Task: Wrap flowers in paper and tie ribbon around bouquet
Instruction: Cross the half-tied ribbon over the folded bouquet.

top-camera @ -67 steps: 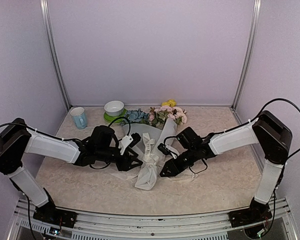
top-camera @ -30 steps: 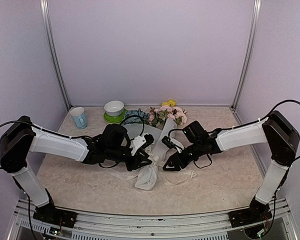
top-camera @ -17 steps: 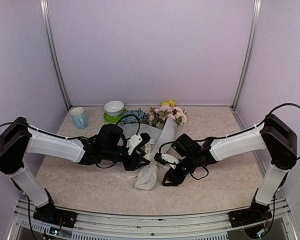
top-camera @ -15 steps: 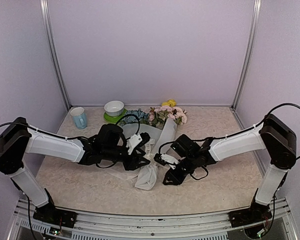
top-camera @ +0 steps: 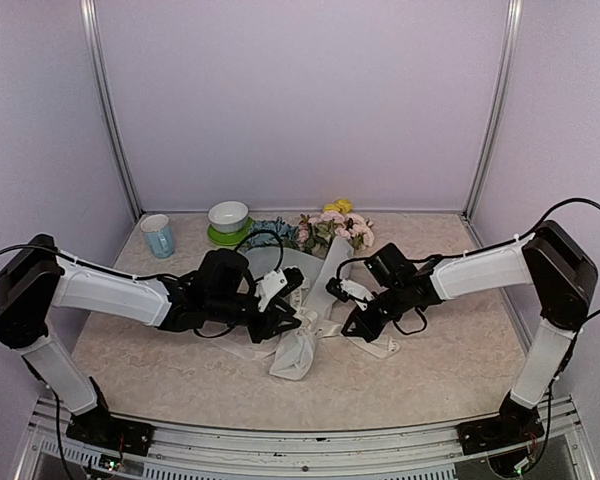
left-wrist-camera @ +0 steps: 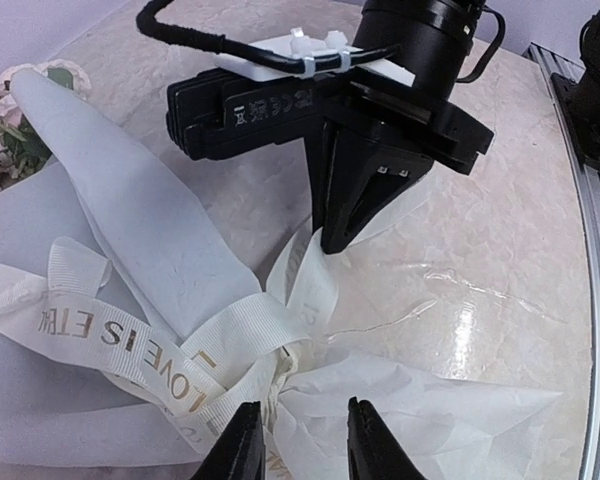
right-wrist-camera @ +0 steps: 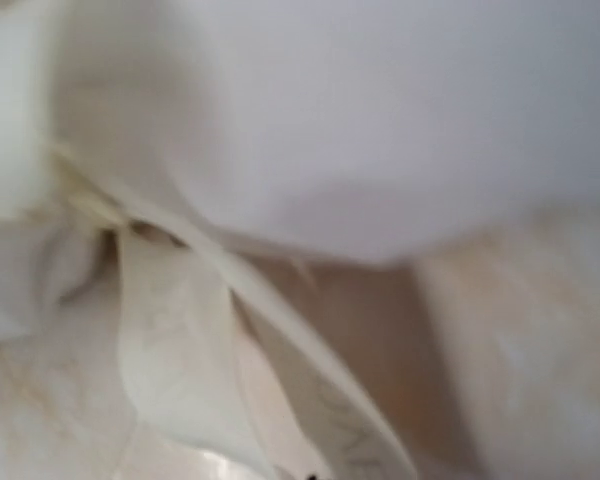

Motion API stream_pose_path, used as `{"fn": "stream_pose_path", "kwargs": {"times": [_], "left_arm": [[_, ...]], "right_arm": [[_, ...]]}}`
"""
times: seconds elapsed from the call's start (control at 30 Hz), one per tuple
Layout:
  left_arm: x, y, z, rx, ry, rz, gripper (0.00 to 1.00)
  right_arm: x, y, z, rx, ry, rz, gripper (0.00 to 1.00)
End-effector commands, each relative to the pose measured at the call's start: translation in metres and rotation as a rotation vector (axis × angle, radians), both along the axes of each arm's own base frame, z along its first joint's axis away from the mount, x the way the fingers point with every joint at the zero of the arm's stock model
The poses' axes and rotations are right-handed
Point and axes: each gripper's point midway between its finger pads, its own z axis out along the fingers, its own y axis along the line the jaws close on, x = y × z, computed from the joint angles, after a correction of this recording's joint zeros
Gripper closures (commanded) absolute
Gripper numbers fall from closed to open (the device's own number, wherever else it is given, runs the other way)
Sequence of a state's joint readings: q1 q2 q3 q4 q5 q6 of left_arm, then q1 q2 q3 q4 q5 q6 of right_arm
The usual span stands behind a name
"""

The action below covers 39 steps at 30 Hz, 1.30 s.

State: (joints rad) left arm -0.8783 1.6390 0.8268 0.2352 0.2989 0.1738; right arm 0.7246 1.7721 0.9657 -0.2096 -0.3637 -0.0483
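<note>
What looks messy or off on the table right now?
The ribbon is only slack, twisted loops at the narrow end of the bouquet, with no neat bow. The paper there is crumpled and splays out on the table.

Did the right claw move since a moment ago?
Yes. The right claw slid away from the near edge of the table, toward the back wall, and slightly right.
</note>
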Motion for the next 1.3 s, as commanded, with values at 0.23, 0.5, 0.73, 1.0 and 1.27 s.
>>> {"fn": "stream_pose_path", "kwargs": {"times": [0.23, 0.5, 0.73, 1.0, 1.27], "left_arm": [[0.002, -0.020, -0.001, -0.012, 0.000, -0.065, 0.74], [0.003, -0.019, -0.009, 0.007, 0.016, -0.060, 0.72], [-0.003, -0.023, -0.021, 0.047, 0.024, -0.084, 0.75], [0.021, -0.018, -0.031, 0.089, -0.015, 0.017, 0.71], [0.036, -0.008, -0.044, 0.136, -0.049, 0.110, 0.73]], "right_arm": [[-0.026, -0.003, 0.067, 0.179, -0.190, 0.216, 1.00], [-0.013, -0.001, 0.064, 0.185, -0.231, 0.171, 1.00], [0.015, -0.020, 0.031, -0.028, -0.335, 0.149, 1.00], [0.018, 0.000, 0.034, 0.031, -0.371, 0.247, 1.00], [0.017, -0.003, 0.020, -0.018, -0.363, 0.302, 1.00]]}}
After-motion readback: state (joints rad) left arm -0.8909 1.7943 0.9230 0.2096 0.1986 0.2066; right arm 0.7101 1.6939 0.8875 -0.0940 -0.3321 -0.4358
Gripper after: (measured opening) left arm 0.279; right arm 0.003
